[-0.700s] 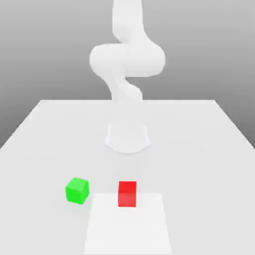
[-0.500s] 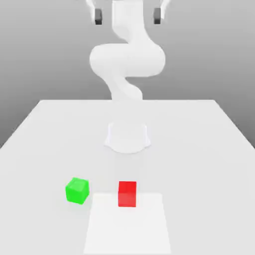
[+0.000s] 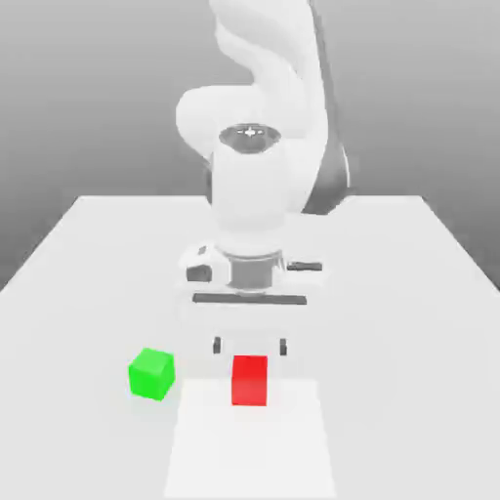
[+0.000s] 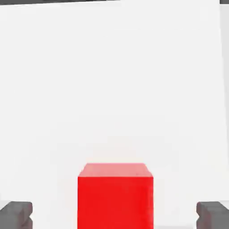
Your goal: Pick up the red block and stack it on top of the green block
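From my remote station, the hand view's edge cuts off the red block (image 4: 115, 201), its near part out of frame, and crops both dark fingertips (image 4: 16, 215). In the exterior view, the arm (image 3: 283, 59) runs out of the picture at the top, and its body hides much of its own base. The white table (image 3: 410, 342) extends past the frame's lower edge; pale finger edges blend into its surface, too faint for me to trace.

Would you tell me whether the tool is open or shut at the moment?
Open: the tool has its tips spread wide, one on either side of the red block.
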Tool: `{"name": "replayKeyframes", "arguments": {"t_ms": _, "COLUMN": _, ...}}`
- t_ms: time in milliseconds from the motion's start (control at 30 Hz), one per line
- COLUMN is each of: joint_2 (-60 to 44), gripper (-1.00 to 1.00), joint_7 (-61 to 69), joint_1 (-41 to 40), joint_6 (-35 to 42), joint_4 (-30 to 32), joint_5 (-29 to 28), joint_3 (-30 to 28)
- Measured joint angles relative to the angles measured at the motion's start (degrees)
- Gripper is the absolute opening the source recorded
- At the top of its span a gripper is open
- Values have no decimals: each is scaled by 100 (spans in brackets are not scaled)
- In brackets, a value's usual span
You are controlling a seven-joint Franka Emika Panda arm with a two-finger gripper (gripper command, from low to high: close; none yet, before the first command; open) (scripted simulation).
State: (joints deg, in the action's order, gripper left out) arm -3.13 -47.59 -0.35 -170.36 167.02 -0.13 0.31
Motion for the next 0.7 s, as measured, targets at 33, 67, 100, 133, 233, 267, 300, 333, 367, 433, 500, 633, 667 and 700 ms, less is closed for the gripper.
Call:
{"name": "replayKeyframes", "arguments": {"t_ms": 33, "joint_2": -220, "gripper": 0, "joint_7": -4, "joint_1": 5, "joint_6": -187, "joint_4": -23, "joint_5": -6, "joint_3": -6}}
{"name": "replayKeyframes", "arguments": {"t_ms": 67, "joint_2": -434, "gripper": 0, "joint_7": -7, "joint_1": 10, "joint_6": -370, "joint_4": -49, "joint_5": -10, "joint_3": -13}}
{"name": "replayKeyframes", "arguments": {"t_ms": 100, "joint_2": -624, "gripper": -100, "joint_7": -11, "joint_1": 13, "joint_6": -533, "joint_4": -73, "joint_5": -16, "joint_3": -17}}
{"name": "replayKeyframes", "arguments": {"t_ms": 133, "joint_2": -624, "gripper": -100, "joint_7": -11, "joint_1": 13, "joint_6": -533, "joint_4": -73, "joint_5": -16, "joint_3": -17}}
{"name": "replayKeyframes", "arguments": {"t_ms": 233, "joint_2": -624, "gripper": -100, "joint_7": -23, "joint_1": 7, "joint_6": -534, "joint_4": -73, "joint_5": -28, "joint_3": -16}}
{"name": "replayKeyframes", "arguments": {"t_ms": 267, "joint_2": -624, "gripper": -100, "joint_7": -27, "joint_1": 5, "joint_6": -534, "joint_4": -73, "joint_5": -32, "joint_3": -15}}
{"name": "replayKeyframes", "arguments": {"t_ms": 300, "joint_2": -720, "gripper": -100, "joint_7": -32, "joint_1": 6, "joint_6": -616, "joint_4": -86, "joint_5": -40, "joint_3": -16}}
{"name": "replayKeyframes", "arguments": {"t_ms": 333, "joint_2": -664, "gripper": -100, "joint_7": -34, "joint_1": 0, "joint_6": -568, "joint_4": -78, "joint_5": -43, "joint_3": -11}}
{"name": "replayKeyframes", "arguments": {"t_ms": 367, "joint_2": -533, "gripper": -100, "joint_7": -45, "joint_1": -11, "joint_6": -456, "joint_4": -59, "joint_5": -60, "joint_3": -2}}
{"name": "replayKeyframes", "arguments": {"t_ms": 433, "joint_2": -175, "gripper": -100, "joint_7": -23, "joint_1": -20, "joint_6": -147, "joint_4": -8, "joint_5": -28, "joint_3": 16}}
{"name": "replayKeyframes", "arguments": {"t_ms": 500, "joint_2": 226, "gripper": -100, "joint_7": -5, "joint_1": -36, "joint_6": 198, "joint_4": 48, "joint_5": -2, "joint_3": 39}}
{"name": "replayKeyframes", "arguments": {"t_ms": 633, "joint_2": 981, "gripper": -100, "joint_7": -131, "joint_1": -201, "joint_6": 864, "joint_4": 135, "joint_5": -37, "joint_3": -78}}
{"name": "replayKeyframes", "arguments": {"t_ms": 667, "joint_2": 1114, "gripper": -100, "joint_7": -277, "joint_1": -399, "joint_6": 997, "joint_4": 133, "joint_5": -95, "joint_3": -180}}
{"name": "replayKeyframes", "arguments": {"t_ms": 700, "joint_2": 1238, "gripper": -100, "joint_7": -442, "joint_1": -625, "joint_6": 1124, "joint_4": 128, "joint_5": -159, "joint_3": -295}}
